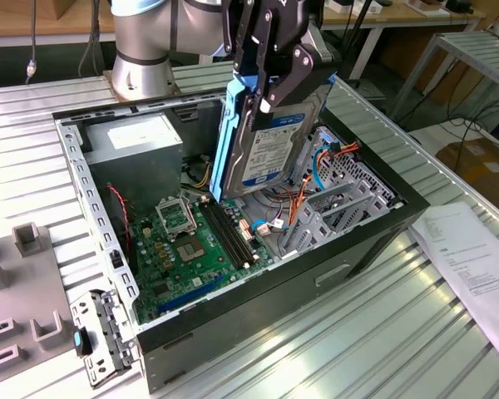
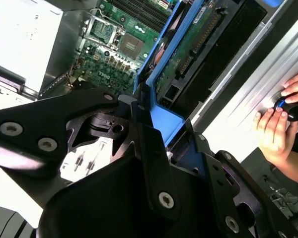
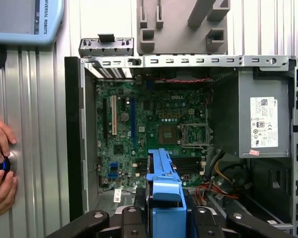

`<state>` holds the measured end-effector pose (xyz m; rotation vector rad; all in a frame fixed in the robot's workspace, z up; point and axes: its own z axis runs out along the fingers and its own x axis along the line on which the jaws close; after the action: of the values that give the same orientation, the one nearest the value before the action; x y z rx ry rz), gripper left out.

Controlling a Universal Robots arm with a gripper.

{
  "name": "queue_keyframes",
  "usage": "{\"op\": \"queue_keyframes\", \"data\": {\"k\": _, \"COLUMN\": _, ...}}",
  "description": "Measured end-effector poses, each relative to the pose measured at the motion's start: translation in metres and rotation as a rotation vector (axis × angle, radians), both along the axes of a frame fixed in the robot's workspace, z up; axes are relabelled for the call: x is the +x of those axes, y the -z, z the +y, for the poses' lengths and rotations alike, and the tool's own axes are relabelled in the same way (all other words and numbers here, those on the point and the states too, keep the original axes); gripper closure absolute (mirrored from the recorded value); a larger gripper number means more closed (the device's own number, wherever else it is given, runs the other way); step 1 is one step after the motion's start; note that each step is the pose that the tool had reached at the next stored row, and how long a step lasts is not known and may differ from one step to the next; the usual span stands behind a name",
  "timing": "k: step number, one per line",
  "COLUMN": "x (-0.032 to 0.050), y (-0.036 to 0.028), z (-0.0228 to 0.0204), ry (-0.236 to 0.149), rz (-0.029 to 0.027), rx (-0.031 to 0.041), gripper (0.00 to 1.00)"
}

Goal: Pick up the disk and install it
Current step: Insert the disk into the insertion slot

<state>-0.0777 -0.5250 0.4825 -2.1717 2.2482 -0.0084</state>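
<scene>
1. Disk [image 1: 270,145] hangs on edge and tilted over the open computer case [image 1: 316,274]. My gripper [image 1: 276,79] is clamped on its upper end, one finger on each side of the blue frame. The biggest risk, as I judge it, is the lower end coming down on the motherboard [image 1: 183,249] instead of into the grey metal drive cage [image 1: 337,204]. It hangs beside the cage, over the memory slots, not above the cage.
2. The lower corner sits near the loose orange and red cables [image 1: 293,208]. Going down from here could snag or pinch them.
3. I hold it high up, with most of its length below my fingers. A knock on the case could swing it or shift it in my grip.
4. The smallest risk is a person's hand [image 2: 275,129] resting on the table just outside the case wall, where a sideways swing might reach it.
5. It is a flat grey metal slab with a bright blue plastic frame along its edges. A pale label with a blue band faces the exterior view's right. Its green circuit-board underside shows in the second wrist view.
</scene>
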Motion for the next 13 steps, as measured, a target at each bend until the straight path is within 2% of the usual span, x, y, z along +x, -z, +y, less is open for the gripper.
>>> {"op": "queue_keyframes", "data": {"k": 3, "x": 0.0002, "y": 0.0003, "z": -0.0089, "ry": 0.000, "rz": 0.0000, "rx": 0.0000, "gripper": 0.63}}
{"op": "queue_keyframes", "data": {"k": 4, "x": 0.0006, "y": 0.0005, "z": -0.0102, "ry": 0.000, "rz": 0.0000, "rx": 0.0000, "gripper": 0.63}}
{"op": "queue_keyframes", "data": {"k": 7, "x": 0.0045, "y": 0.0010, "z": -0.0118, "ry": 0.000, "rz": 0.0000, "rx": 0.0001, "gripper": 0.63}}
{"op": "queue_keyframes", "data": {"k": 12, "x": 0.0232, "y": 0.0021, "z": -0.0134, "ry": 0.000, "rz": 0.0000, "rx": 0.0000, "gripper": 0.63}}
{"op": "queue_keyframes", "data": {"k": 13, "x": 0.0292, "y": 0.0025, "z": -0.0137, "ry": 0.000, "rz": 0.0000, "rx": 0.0001, "gripper": 0.63}}
